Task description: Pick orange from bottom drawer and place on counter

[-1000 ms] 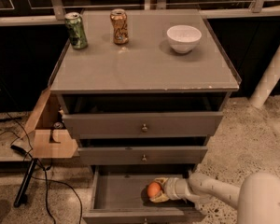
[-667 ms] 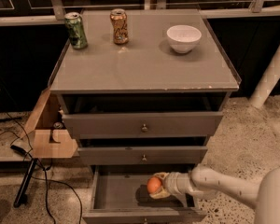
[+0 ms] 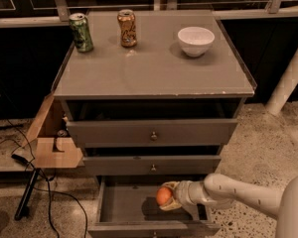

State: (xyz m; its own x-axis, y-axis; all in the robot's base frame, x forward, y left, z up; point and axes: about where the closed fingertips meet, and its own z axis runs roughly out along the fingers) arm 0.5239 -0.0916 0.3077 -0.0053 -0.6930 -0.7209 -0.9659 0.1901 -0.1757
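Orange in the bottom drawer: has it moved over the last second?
Yes. The orange, gripped by the gripper, sits slightly higher above the front edge of the bottom drawer.

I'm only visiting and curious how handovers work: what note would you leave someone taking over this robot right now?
End effector: inside the open bottom drawer, shut on the orange.
Orange: seems held just above the drawer floor.
Counter: carries a green can, a copper can and a white bowl along its back.
Done: drawer open, orange grasped.
Left: lift it out, set it on the counter away from cans and bowl, let go.
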